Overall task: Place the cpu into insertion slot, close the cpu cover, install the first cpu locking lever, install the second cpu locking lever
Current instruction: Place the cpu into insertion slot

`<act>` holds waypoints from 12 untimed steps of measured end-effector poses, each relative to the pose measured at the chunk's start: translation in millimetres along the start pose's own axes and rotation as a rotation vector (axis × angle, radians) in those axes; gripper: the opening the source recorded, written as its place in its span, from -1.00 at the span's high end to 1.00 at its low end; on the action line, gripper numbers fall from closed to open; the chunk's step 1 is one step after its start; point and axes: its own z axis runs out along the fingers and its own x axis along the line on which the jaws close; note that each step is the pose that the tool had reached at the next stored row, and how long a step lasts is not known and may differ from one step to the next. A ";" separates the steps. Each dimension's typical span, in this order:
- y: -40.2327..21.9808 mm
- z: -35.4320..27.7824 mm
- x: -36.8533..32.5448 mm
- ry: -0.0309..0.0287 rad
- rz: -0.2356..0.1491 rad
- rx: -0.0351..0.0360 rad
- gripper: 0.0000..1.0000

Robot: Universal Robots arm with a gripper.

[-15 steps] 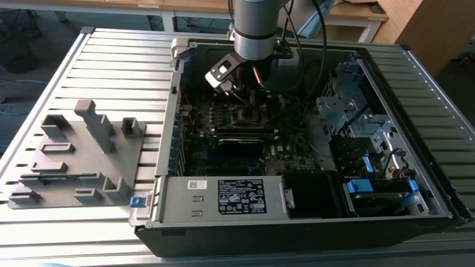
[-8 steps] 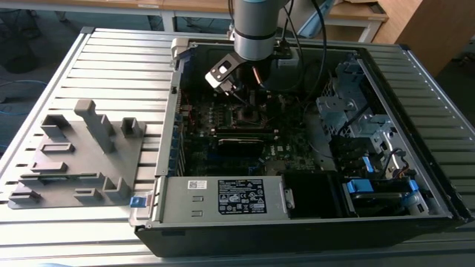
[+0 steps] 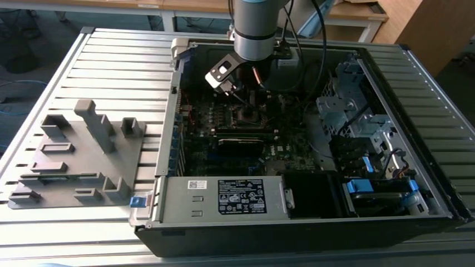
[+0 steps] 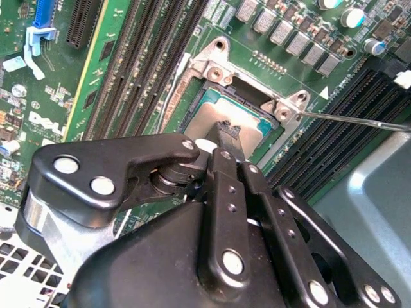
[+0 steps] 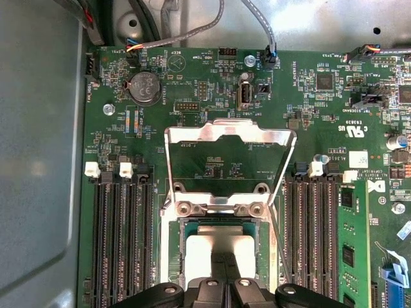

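Grey metal marks the cpu: it lies flat inside the insertion slot, its dull top framed by the slot's silver rim. The hand stands directly over the slot, its two black fingers drawn narrow and close together. Their tips are at the middle of the chip's top and clasp nothing by its edges. Whether the tips press on the metal or hang just above it I cannot quite tell. At the slot's hinge edge the cpu cover stands raised and open, a thin silver frame with the board showing through its cut-out. A thin wire locking lever juts out from one corner of the slot, not latched down. Dark memory sockets flank the slot on both sides. Around the slot's board is the open computer case, lying on the slatted bench. The risk, as I judge it, is a chip sitting slightly askew in the slot. Any downward push from the fingertips or the cover would then load one corner and could bend the contacts beneath. A sideways drag by the tips could also slide it off its seat.
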 end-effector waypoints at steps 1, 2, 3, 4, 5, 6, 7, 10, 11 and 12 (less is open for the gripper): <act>0.0 0.0 0.0 0.0000 0.000 0.0000 0.79; 0.0 0.0 0.0 0.0000 0.000 0.0000 0.79; 0.0 0.0 0.0 -0.0001 0.000 0.0000 0.79; 0.0 0.0 0.0 -0.0001 0.000 0.0001 0.79; 0.0 0.1 -0.1 -0.0002 0.000 0.0001 0.79; 0.0 0.1 -0.1 -0.0001 0.000 0.0001 0.79; -0.1 0.1 -0.1 -0.0001 0.000 0.0001 0.79; -0.1 0.1 -0.1 -0.0003 0.000 0.0002 0.79; -0.1 0.1 -0.1 -0.0003 0.000 0.0002 0.79; -0.1 0.1 -0.1 -0.0003 0.000 0.0002 0.79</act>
